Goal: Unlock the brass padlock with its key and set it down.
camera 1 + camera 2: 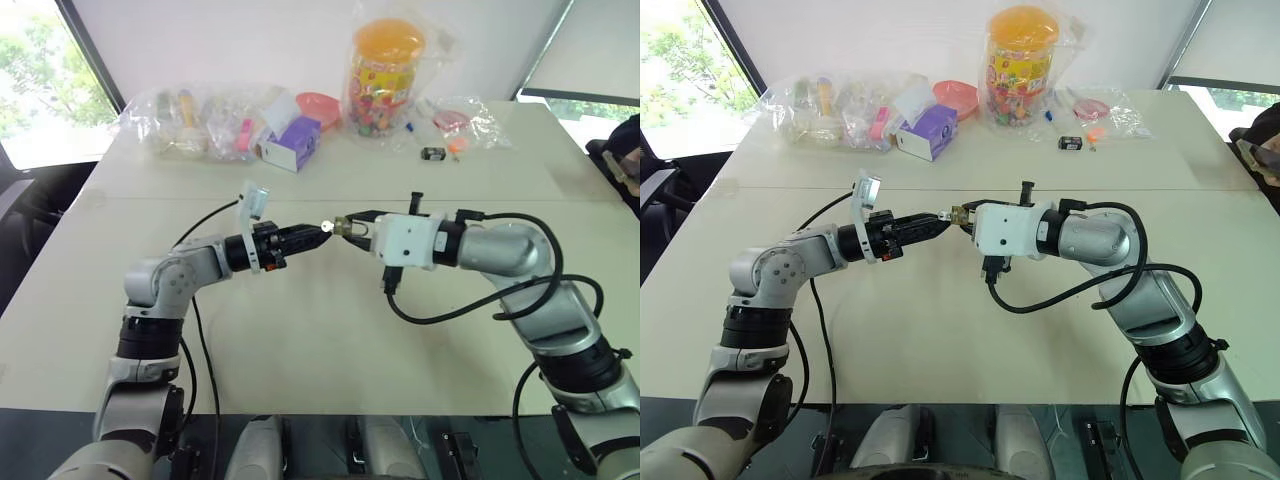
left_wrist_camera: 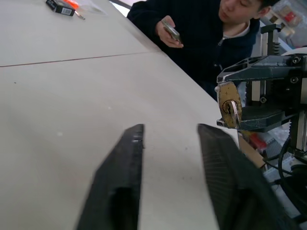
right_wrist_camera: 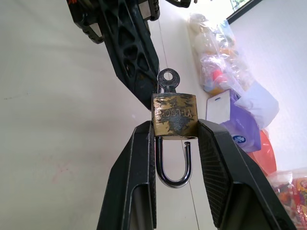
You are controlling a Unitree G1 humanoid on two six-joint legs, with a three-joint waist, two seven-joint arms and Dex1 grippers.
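At frame centre we find the brass padlock [image 1: 343, 227] between the left gripper [image 1: 318, 230] on its left and the right gripper [image 1: 350, 224] on its right, above the table [image 1: 330, 340]. Plastic bags [image 1: 205, 123] (with a jar [image 1: 384, 77]) line the upper edge.

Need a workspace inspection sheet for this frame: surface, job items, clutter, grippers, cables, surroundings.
Surface: pale table, bare around the arms.
Job's things: brass padlock held above the table, shackle sprung open on one side, key in the keyhole.
Clutter: along the far edge, plastic bags, a purple box, a candy jar, a small black item.
Grippers: right gripper clamps the padlock body; left gripper open, holding nothing, its fingers beside the key.
Cables: black cable loops under the right arm; another runs along the left arm.
Surroundings: seated person beside the table holding a phone; windows.
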